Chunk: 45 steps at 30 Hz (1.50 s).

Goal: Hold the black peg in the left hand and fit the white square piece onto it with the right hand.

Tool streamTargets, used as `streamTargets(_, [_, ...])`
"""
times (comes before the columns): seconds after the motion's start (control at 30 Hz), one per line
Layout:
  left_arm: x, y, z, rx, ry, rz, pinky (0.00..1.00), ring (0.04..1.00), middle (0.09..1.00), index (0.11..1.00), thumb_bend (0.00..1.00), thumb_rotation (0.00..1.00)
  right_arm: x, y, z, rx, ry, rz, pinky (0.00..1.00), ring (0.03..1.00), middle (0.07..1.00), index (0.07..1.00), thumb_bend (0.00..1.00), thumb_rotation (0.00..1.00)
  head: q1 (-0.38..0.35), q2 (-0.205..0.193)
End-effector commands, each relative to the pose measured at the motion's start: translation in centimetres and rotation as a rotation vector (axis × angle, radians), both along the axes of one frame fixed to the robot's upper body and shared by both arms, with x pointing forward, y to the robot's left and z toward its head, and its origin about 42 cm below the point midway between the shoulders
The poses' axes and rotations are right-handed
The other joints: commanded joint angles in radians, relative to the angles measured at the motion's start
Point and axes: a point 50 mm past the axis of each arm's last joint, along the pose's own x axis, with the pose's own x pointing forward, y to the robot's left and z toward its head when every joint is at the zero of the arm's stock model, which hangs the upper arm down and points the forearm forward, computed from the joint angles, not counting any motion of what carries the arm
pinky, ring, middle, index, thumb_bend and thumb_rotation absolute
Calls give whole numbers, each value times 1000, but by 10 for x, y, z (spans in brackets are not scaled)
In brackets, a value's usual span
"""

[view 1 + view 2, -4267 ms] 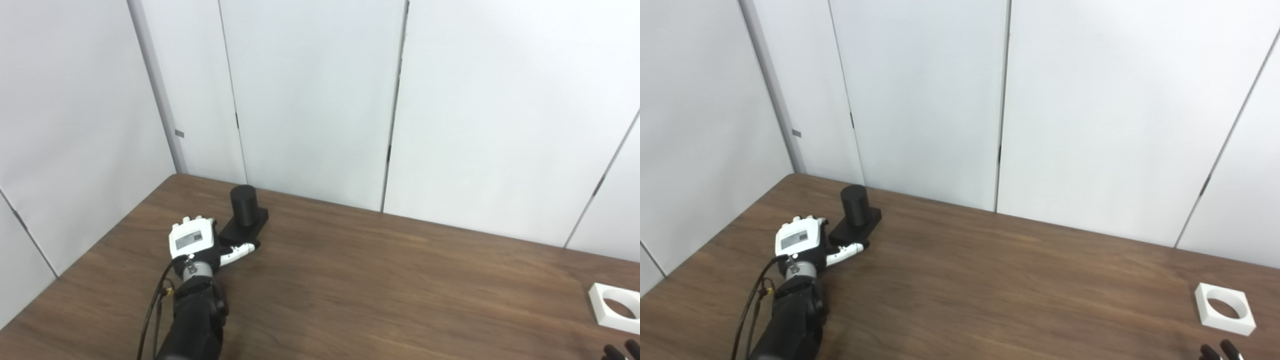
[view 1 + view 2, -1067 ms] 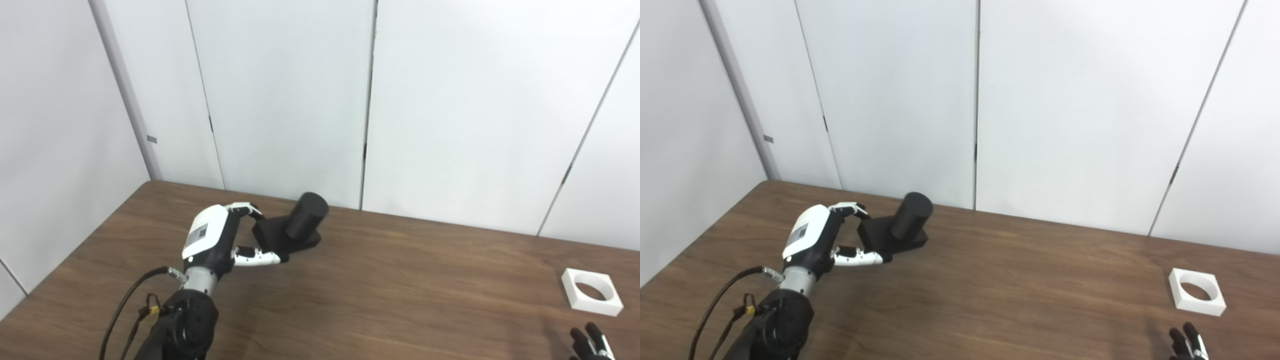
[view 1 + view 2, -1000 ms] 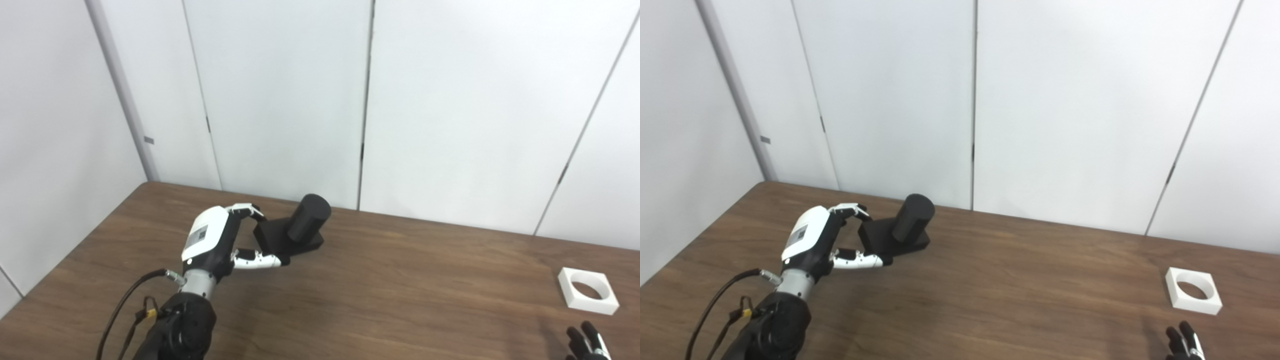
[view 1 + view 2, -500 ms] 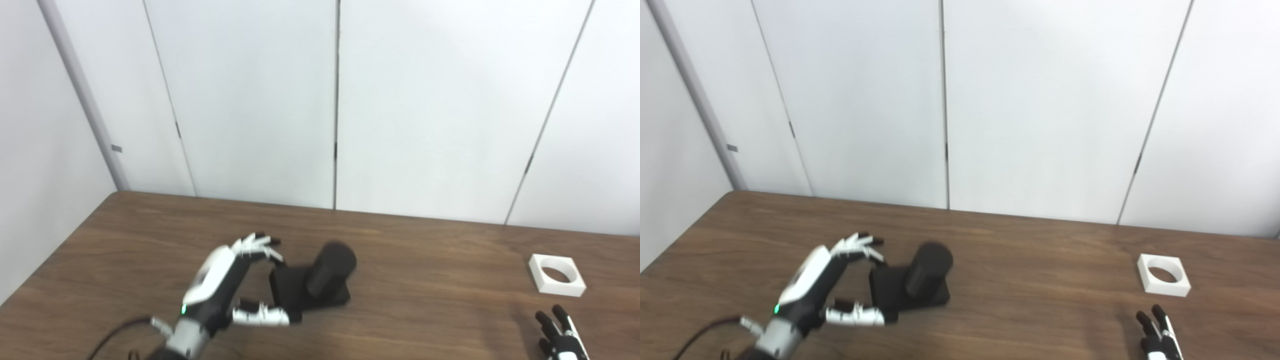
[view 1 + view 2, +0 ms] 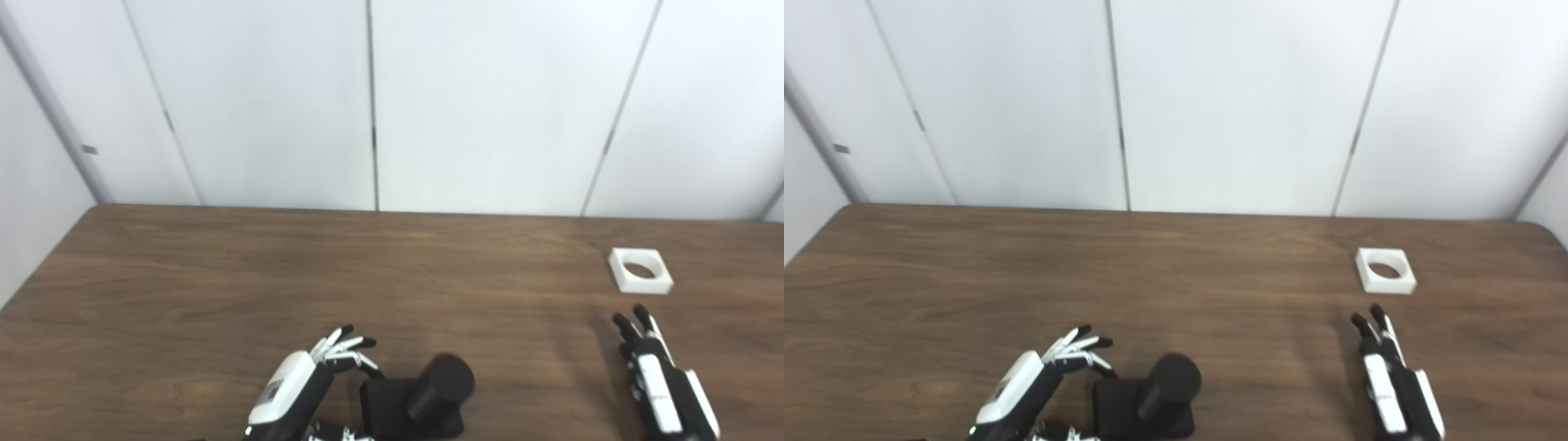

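The black peg point(image 5: 442, 389), a thick cylinder on a square black base point(image 5: 383, 407), is at the near edge of the table, slightly blurred. My left hand point(image 5: 294, 392) is at the base's left side. Its lower fingers point(image 5: 366, 366) curl to the base's far left corner, its thumb lies along the near left corner, and its upper fingers fan out above. The white square piece point(image 5: 1385, 270), with a round hole, lies flat at the far right. My right hand point(image 5: 1393, 380) is open and turned on its side a short way in front of it, holding nothing.
The brown wooden table point(image 5: 245, 288) ends at white wall panels point(image 5: 367, 104) along the back and on the left. Its right end point(image 5: 1549, 245) shows in the right eye view, close to the white piece.
The camera has swung right and down. My left hand has brought the peg from the far left corner to the near middle of the table. My right hand has come further into view.
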Motion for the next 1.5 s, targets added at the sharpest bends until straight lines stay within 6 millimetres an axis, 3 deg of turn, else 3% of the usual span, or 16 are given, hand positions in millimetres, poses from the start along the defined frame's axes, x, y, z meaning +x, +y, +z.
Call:
streamTargets(0.0, [1, -6, 5, 16, -52, -43, 1000, 994, 874, 486, 509, 52, 5, 16, 7, 19, -25, 15, 1000, 990, 929, 1000, 579, 844, -10, 8])
streamTargets(0.4, [-9, -24, -28, 101, -1, -173, 1000, 953, 828, 485, 515, 50, 8, 26, 14, -23, -28, 10, 1000, 976, 915, 1000, 658, 865, -66, 50])
streamTargets(0.77, [-9, -22, -43, 280, -26, -155, 1000, 940, 828, 486, 516, 51, 11, 27, 17, -37, -31, 10, 1000, 952, 904, 998, 661, 877, -59, 59])
streamTargets(1.47, [7, -18, -44, 358, -53, -37, 1000, 925, 825, 490, 513, 55, 12, 25, 23, -34, -39, 11, 1000, 963, 908, 1000, 629, 872, -81, 64])
